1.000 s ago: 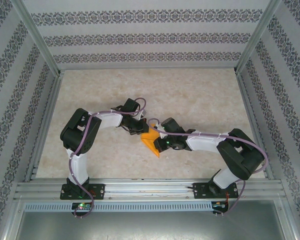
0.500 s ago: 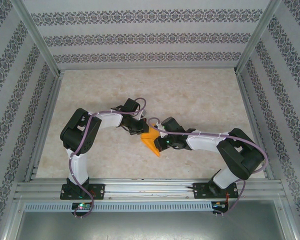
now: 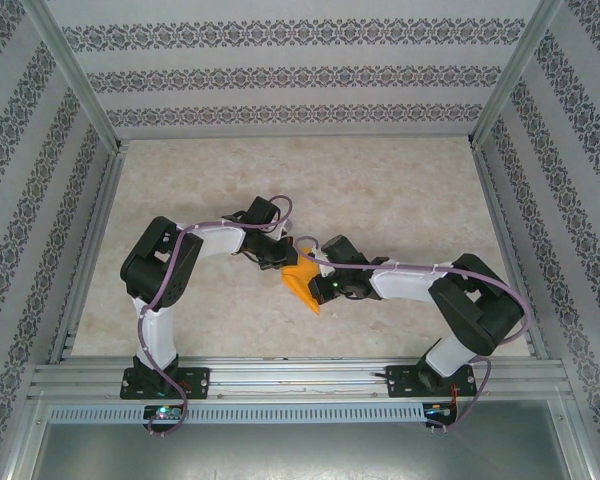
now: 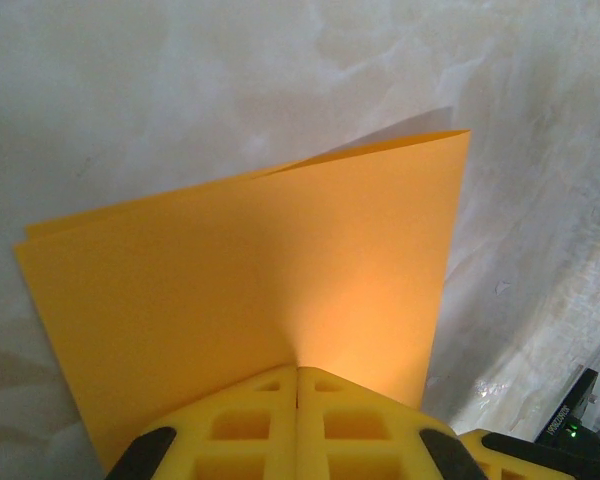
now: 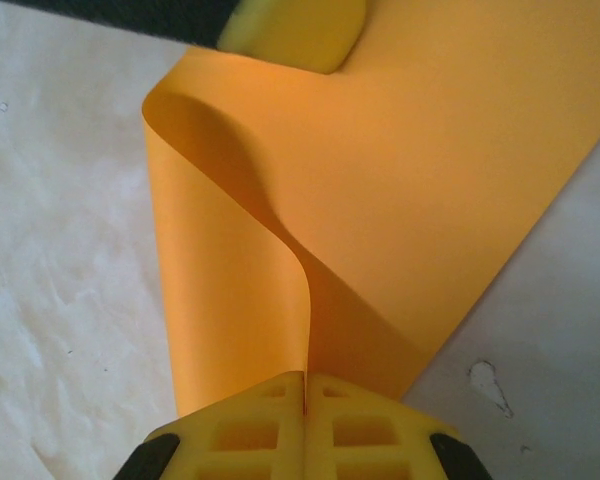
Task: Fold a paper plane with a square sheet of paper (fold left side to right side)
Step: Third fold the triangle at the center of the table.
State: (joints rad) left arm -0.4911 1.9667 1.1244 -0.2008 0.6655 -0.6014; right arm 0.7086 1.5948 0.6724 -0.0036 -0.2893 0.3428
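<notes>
Square sheet of paper (image 3: 302, 284): you find it just toward 6 o'clock of the tabletop's (image 3: 400, 190) centre, wedged between the two wrists. It is doubled over on itself, not pressed flat.

Left wrist view: the sheet (image 4: 250, 290) shows two layers, their far edges nearly matched toward 12 o'clock with a thin gap between them. Left jaws are closed on the sheet's near edge at 6 o'clock.

Right wrist view: the sheet (image 5: 410, 200) bends in a soft loop at 10 o'clock, with no crease there. Right jaws are closed on it at 6 o'clock, where the curled layer comes down. A yellow finger (image 5: 295, 30) sits against the paper at 12 o'clock.

Top view: left arm (image 3: 165, 270) reaches in from 9 o'clock, right arm (image 3: 460, 300) from 3 o'clock. You cannot tell whether the sheet touches the tabletop.
</notes>
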